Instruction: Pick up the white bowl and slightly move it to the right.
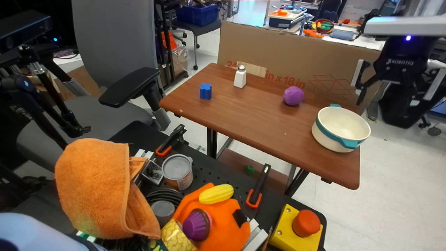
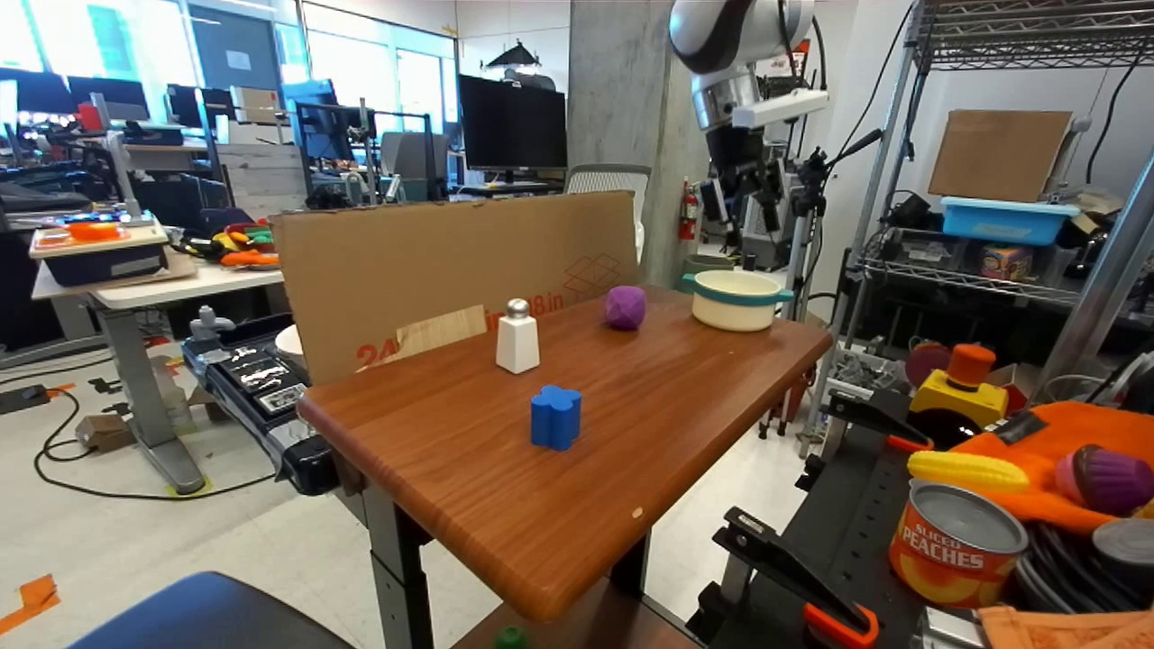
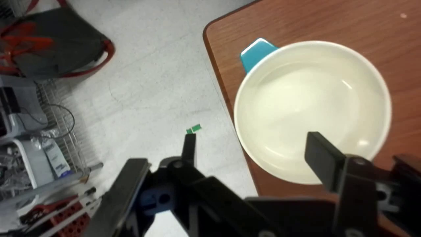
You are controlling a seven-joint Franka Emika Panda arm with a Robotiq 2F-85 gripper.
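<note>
The white bowl (image 1: 343, 123) is cream-white and round, with a teal band and teal handles. It stands upright near the end of the brown table (image 1: 244, 115). It also shows in an exterior view (image 2: 732, 314) and fills the right of the wrist view (image 3: 306, 105). My gripper (image 1: 387, 99) is open and empty, above the table and beyond the bowl's side. It also hangs above the bowl in an exterior view (image 2: 746, 221). In the wrist view, one finger of the gripper (image 3: 251, 141) overlaps the bowl's inside and the other lies over the floor. Neither touches the bowl.
A purple ball (image 1: 293, 96) sits beside the bowl. A white bottle (image 1: 240, 77) and a blue block (image 1: 205, 91) stand farther along the table. A cardboard sheet (image 2: 469, 270) stands along one long edge. The table's end edge (image 3: 218, 72) runs close to the bowl.
</note>
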